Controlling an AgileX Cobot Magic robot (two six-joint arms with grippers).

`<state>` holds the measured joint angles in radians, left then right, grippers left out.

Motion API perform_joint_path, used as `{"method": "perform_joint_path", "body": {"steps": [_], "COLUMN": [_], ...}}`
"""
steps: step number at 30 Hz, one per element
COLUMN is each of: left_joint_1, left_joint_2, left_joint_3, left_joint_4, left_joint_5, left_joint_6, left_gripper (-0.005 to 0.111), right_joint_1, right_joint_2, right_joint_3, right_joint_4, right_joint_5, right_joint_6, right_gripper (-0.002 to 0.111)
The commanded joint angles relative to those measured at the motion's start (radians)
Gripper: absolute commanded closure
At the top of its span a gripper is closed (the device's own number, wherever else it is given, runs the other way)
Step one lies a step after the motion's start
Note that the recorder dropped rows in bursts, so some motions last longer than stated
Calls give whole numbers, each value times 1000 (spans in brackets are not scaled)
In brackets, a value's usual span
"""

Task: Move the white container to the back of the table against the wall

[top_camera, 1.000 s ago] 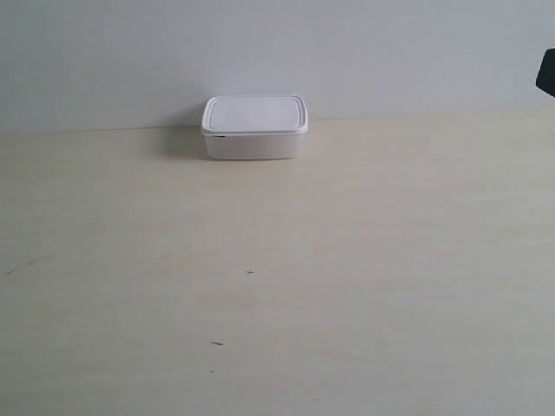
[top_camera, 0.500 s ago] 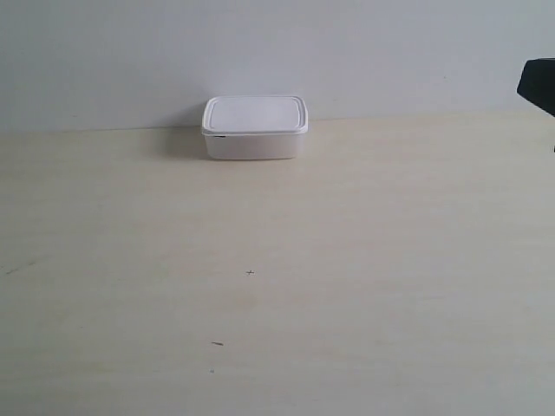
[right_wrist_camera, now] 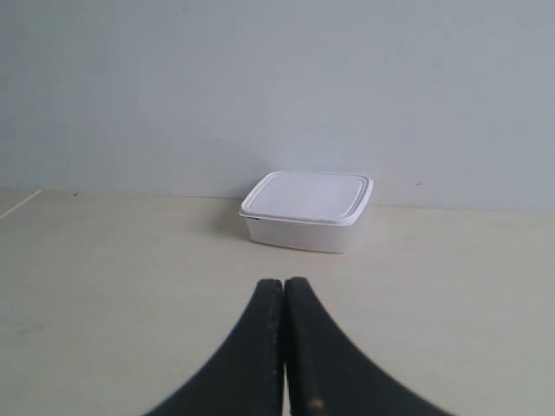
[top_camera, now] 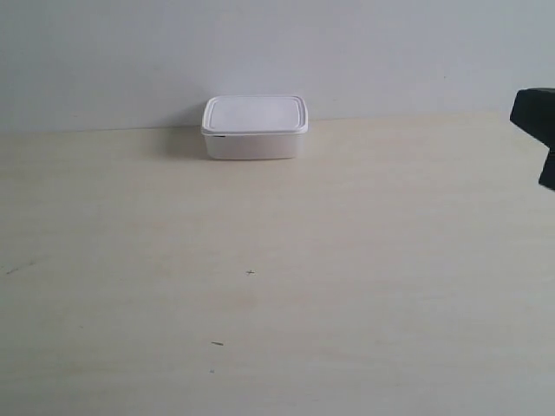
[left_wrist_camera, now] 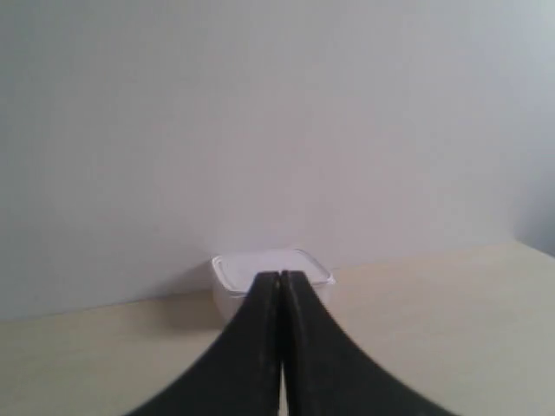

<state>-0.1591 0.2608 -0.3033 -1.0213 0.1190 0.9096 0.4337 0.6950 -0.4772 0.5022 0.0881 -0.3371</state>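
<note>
The white container (top_camera: 255,127) stands lidded at the back of the cream table (top_camera: 277,286), close against the pale wall (top_camera: 260,43). It also shows in the left wrist view (left_wrist_camera: 227,270), partly behind the fingers, and in the right wrist view (right_wrist_camera: 308,210). My left gripper (left_wrist_camera: 281,276) is shut with nothing in it, well short of the box. Shut and empty as well, my right gripper (right_wrist_camera: 284,282) hangs over bare table, apart from the container. A black piece of the arm at the exterior view's right (top_camera: 538,121) pokes in at the frame edge.
A few tiny dark specks (top_camera: 250,273) mark the table. A table edge or seam (right_wrist_camera: 19,204) shows in the right wrist view, off to one side of the container.
The black arm part at the exterior view's right edge has come further into the frame and lower. The container has not moved.
</note>
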Motion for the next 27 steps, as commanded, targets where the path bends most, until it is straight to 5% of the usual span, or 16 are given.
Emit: {"method": "perform_joint_path", "body": {"steps": [1,10,27], "left_joint_1": [-1,-1,-1], "left_joint_2": [4,4,4], "left_joint_3": [112,251,258], "left_joint_4": [0,42,44], "left_joint_5": [-168,-227,-216], "left_joint_6": [7,7,7], "left_gripper": [107,107,107], "right_joint_1": [3,3,3], "right_joint_2": [-66,-425,-650], "right_joint_3": [123,401,434], "right_joint_4": [-37,-173,-158], "right_joint_5": [-134,-165,-143], "right_joint_6": [1,1,1], "right_gripper": [108,108,108]}}
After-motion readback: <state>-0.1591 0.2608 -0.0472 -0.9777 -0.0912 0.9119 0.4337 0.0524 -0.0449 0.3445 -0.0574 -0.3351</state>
